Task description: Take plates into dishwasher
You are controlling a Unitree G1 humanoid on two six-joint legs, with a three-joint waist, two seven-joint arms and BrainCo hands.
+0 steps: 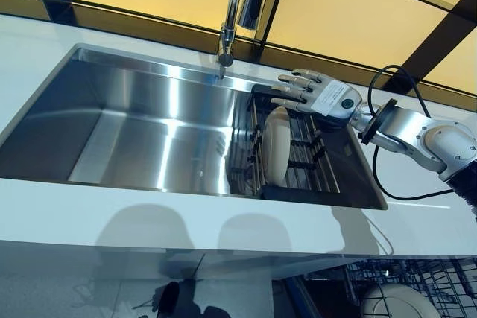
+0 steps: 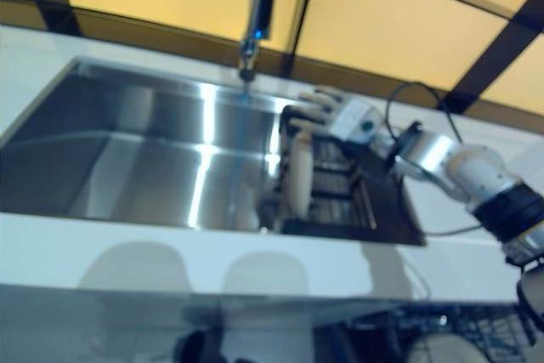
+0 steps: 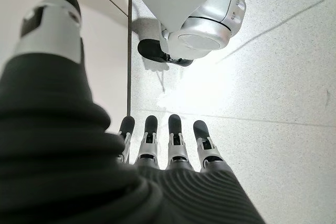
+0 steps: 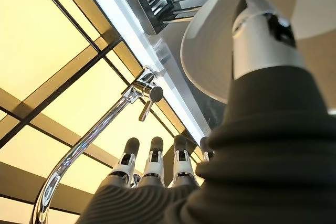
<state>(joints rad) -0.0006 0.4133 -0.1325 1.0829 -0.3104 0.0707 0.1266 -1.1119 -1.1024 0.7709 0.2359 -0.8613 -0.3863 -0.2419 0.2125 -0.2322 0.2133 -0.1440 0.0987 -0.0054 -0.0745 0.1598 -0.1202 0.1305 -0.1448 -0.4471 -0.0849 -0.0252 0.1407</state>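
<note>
A cream plate (image 1: 276, 144) stands on edge in a black dish rack (image 1: 291, 161) at the right end of the steel sink (image 1: 134, 135). My right hand (image 1: 317, 93) hovers just above and behind the plate's top edge, fingers straight and spread, holding nothing. In the right wrist view the plate (image 4: 220, 40) shows close beside the thumb (image 4: 257, 30). My left hand (image 3: 168, 145) hangs down by the floor, fingers straight and empty; it does not show in the eye views. Another plate (image 1: 391, 301) sits in the dishwasher basket (image 1: 440, 281) at the lower right.
A chrome faucet (image 1: 237, 9) rises behind the sink, left of my right hand. White countertop (image 1: 186, 221) runs along the sink's front edge. The left part of the sink basin holds nothing. A window with dark frames lies behind.
</note>
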